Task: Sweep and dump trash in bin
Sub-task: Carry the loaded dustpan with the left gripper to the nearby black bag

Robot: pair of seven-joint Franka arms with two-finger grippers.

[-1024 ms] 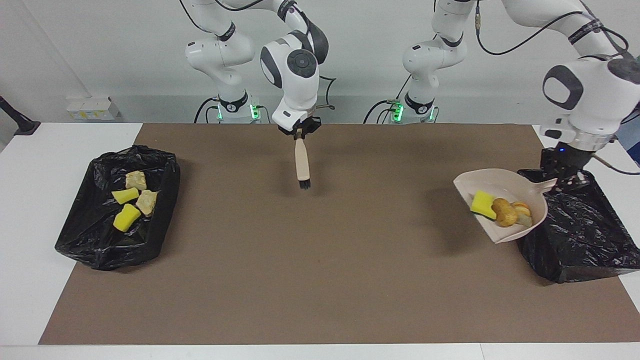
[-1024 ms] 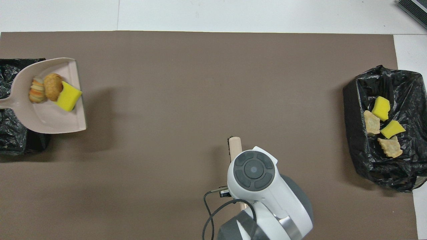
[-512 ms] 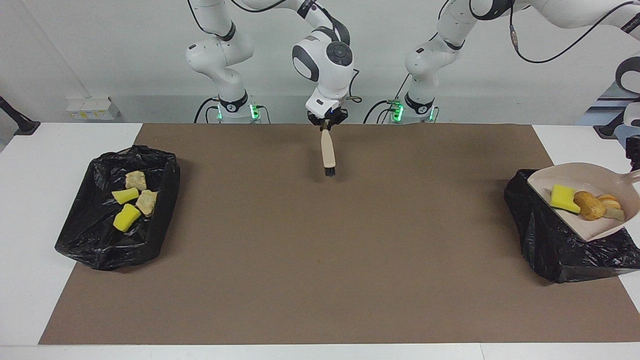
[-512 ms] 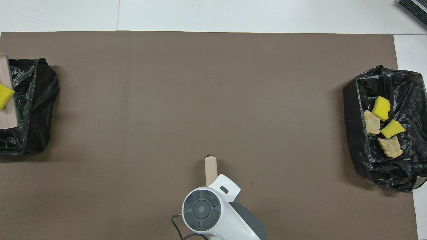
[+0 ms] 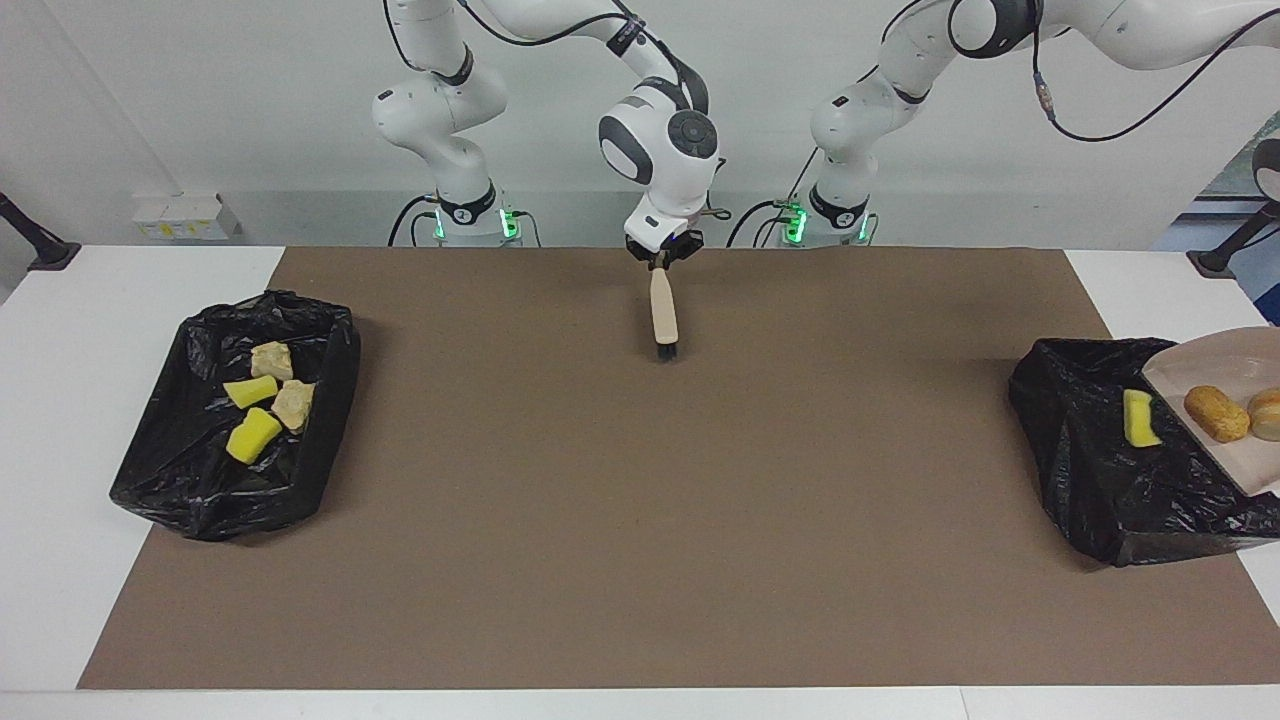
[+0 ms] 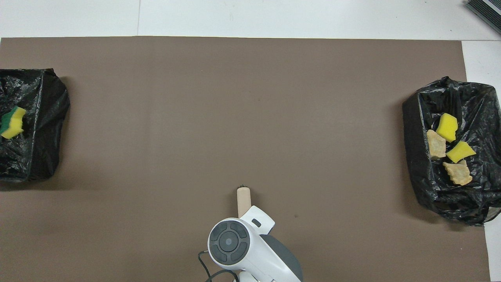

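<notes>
The right arm's jaws (image 5: 662,258) are clamped on the handle of the brush (image 5: 664,314), which juts out away from the robots with its black bristles above the brown mat (image 5: 640,560), over the mat's edge nearest the robots, about midway between the two bins. In the overhead view only the beige handle shows past the arm's white wrist.

The left arm's jaws are out of view past the picture's edge; they are closed, and whether they grip the dustpan's handle cannot be seen. The dustpan (image 5: 1235,368) hangs tilted over the bin (image 5: 1100,500) at the left arm's end of the tabletop, its lip pointing down into the black bag. Two tan bread lumps (image 5: 1217,413) lie on the pan. A yellow sponge (image 5: 1138,418) with a green back is off the pan and in that bin, against the bag's inner wall just below the pan's lip.

The other bin (image 5: 200,490), at the right arm's end of the tabletop (image 5: 60,420), holds four pieces (image 5: 262,400): two yellow sponge chunks and two pale bread lumps, clustered together on the bag.
</notes>
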